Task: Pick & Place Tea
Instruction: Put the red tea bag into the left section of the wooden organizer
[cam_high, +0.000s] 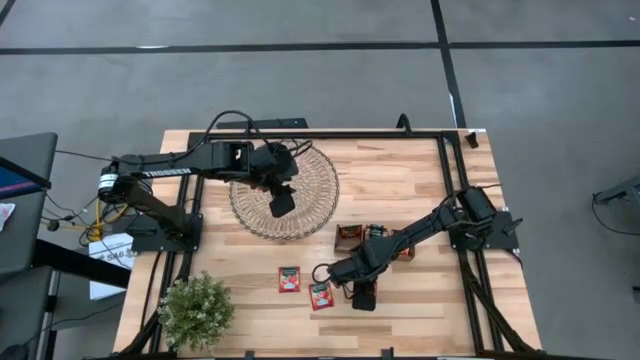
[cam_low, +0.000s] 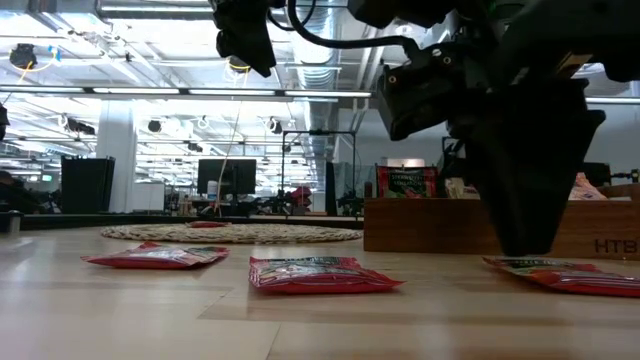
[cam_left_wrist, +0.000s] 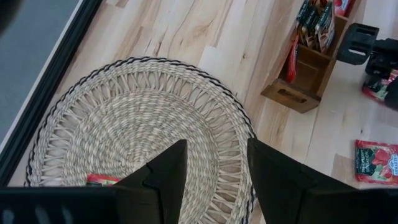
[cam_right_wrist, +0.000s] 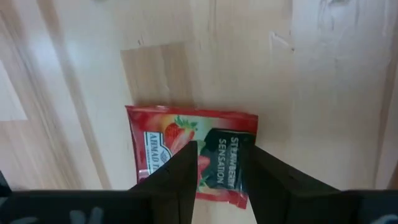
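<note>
Our right hand (cam_right_wrist: 219, 163), fingers spread, sits over the flat red paper tea packet (cam_right_wrist: 186, 149) near the brown wooden tray (cam_high: 372, 238); it looks light and bendy, so we pinch its middle.

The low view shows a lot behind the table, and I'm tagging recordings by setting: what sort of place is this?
Probably an open-plan office or lab, not a home: exposed ceiling ducts and strip lights, a desk monitor far behind, and the wooden table standing on grey floor with taped lines.

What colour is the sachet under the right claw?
Red, with strawberries and a dark label; the sachet shows best in the right wrist view.
</note>
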